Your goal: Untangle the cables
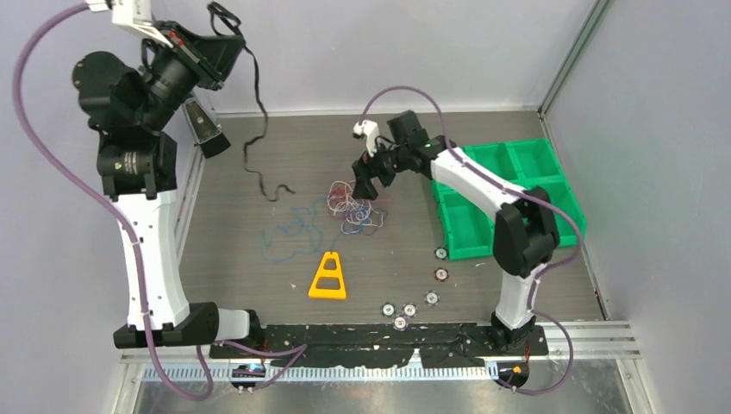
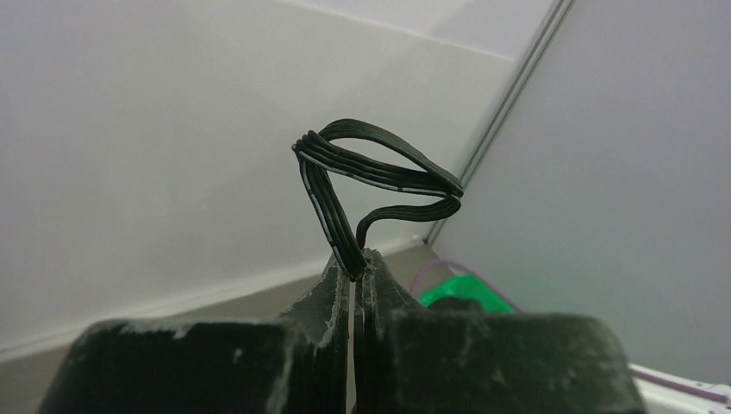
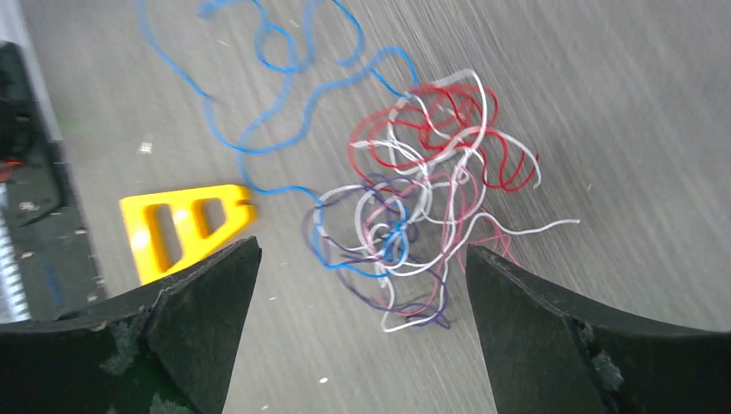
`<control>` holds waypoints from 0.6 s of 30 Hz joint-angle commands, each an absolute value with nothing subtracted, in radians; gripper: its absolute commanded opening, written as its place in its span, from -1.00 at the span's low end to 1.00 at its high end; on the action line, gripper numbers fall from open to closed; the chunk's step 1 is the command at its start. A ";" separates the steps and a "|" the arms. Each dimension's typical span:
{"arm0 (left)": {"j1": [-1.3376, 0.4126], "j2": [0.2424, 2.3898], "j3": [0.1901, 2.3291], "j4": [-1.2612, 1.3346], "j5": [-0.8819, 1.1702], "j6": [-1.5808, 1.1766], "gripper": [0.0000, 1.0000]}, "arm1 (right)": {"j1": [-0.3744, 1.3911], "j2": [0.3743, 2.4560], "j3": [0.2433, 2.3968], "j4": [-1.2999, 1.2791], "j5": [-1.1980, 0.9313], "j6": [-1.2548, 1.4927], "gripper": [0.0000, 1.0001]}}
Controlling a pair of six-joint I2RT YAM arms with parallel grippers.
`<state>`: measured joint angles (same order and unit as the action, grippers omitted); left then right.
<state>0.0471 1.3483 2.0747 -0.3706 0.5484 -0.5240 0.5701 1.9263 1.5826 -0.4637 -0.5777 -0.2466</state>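
Note:
The cables are a fist-sized tangle of red, white, blue and purple wires (image 1: 352, 205) on the grey table, with one loose blue strand (image 1: 293, 233) trailing left. My right gripper (image 1: 365, 185) hovers open just above the tangle. In the right wrist view the tangle (image 3: 422, 207) lies between and beyond the spread fingers (image 3: 198, 319), and the gripper (image 3: 362, 267) is empty. My left gripper (image 1: 226, 34) is raised high at the back left, shut on a black flat cable (image 2: 379, 172). That cable hangs down to the table (image 1: 259, 177). The left gripper (image 2: 355, 269) pinches it at the fingertips.
A yellow triangular piece (image 1: 328, 276) lies in front of the tangle and also shows in the right wrist view (image 3: 181, 228). Green bins (image 1: 517, 164) stand at the right under the right arm. Several small round tokens (image 1: 409, 309) lie near the front right.

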 commanded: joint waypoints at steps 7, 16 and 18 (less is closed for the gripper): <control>-0.060 1.312 1.864 -0.299 0.646 -0.547 -1.00 | 0.574 1.602 1.699 -0.466 -0.757 -0.161 0.91; -0.136 1.362 1.831 -0.277 0.670 -0.624 -1.00 | 0.589 1.656 1.832 -0.236 -0.663 0.055 0.91; -0.144 1.371 1.829 -0.268 0.675 -0.647 -1.00 | 0.596 1.693 1.879 -0.218 -0.666 0.081 0.91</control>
<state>-0.1284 1.3525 1.8366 -0.3389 0.6430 -0.5919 0.5827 1.6375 1.7836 -0.3401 -0.7006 -0.0193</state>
